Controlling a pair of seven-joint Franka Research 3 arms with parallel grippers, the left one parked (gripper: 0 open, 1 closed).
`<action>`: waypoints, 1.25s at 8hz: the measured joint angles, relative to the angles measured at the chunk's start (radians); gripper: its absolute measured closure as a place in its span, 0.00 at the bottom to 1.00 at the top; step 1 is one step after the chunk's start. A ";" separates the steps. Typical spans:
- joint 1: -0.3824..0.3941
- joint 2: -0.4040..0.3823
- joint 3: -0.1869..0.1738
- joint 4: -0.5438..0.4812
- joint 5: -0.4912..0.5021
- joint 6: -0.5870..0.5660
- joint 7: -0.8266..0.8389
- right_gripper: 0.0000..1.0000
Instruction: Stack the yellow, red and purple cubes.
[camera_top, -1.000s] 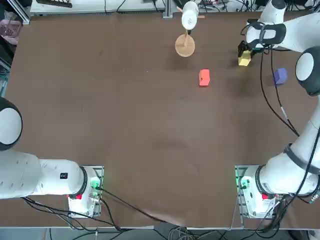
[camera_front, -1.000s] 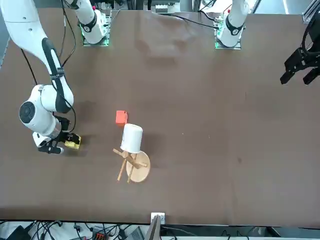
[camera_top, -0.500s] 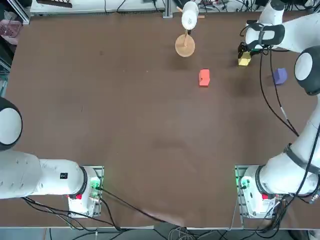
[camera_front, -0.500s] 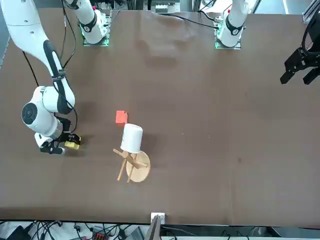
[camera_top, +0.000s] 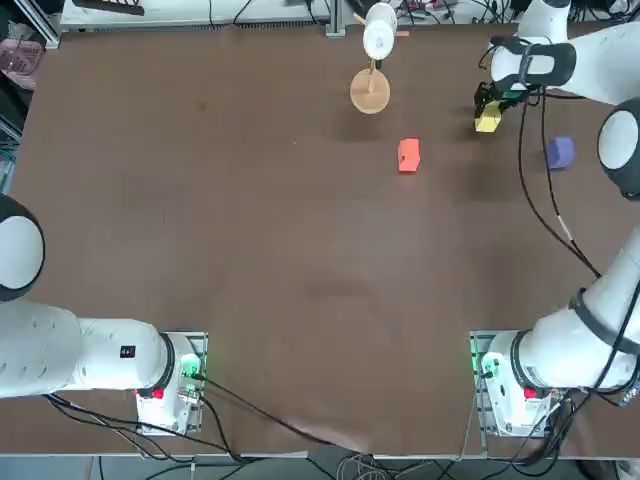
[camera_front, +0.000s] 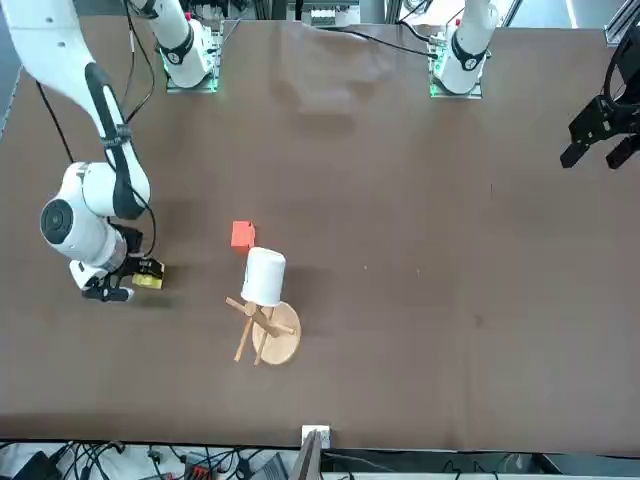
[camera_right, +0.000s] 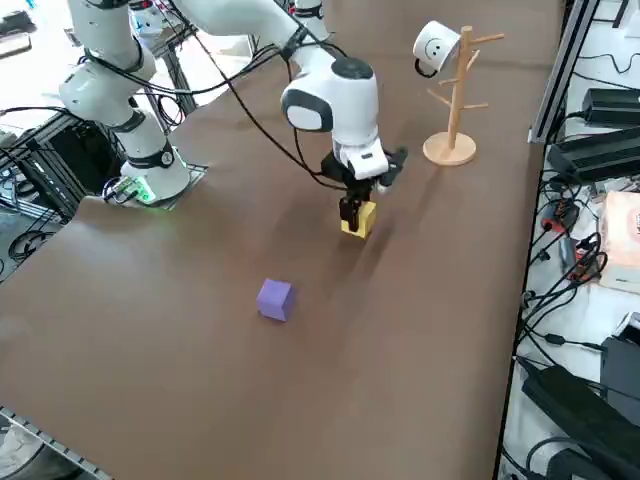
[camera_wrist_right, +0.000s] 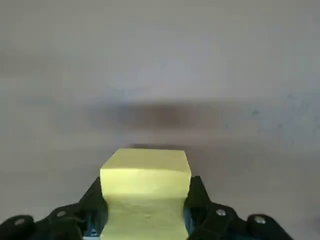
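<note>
The right gripper (camera_right: 356, 214) is clamped on the yellow cube (camera_right: 359, 218), holding it just above the bench (camera_top: 250, 250) near the far right corner. The purple cube (camera_top: 559, 152) sits close to the right edge, slightly nearer. The red cube (camera_top: 408, 155) lies to the left of the yellow one, with the wooden stand (camera_top: 370, 90) beyond it by the far edge. The middle and near bench surface is open brown board.

Top cam's looking straight down, front cam's facing back across the table (camera_front: 420, 330), side cam's angling down from the right, wrist cam's hugging the yellow cube (camera_wrist_right: 145, 192); the wider three are sharing the stand (camera_top: 370, 90).
</note>
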 joint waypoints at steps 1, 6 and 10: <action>0.018 -0.068 0.001 -0.103 0.000 0.043 0.001 0.26; 0.059 -0.230 0.002 -0.547 0.000 0.372 0.002 0.30; 0.058 -0.234 0.001 -0.553 0.000 0.378 0.001 0.00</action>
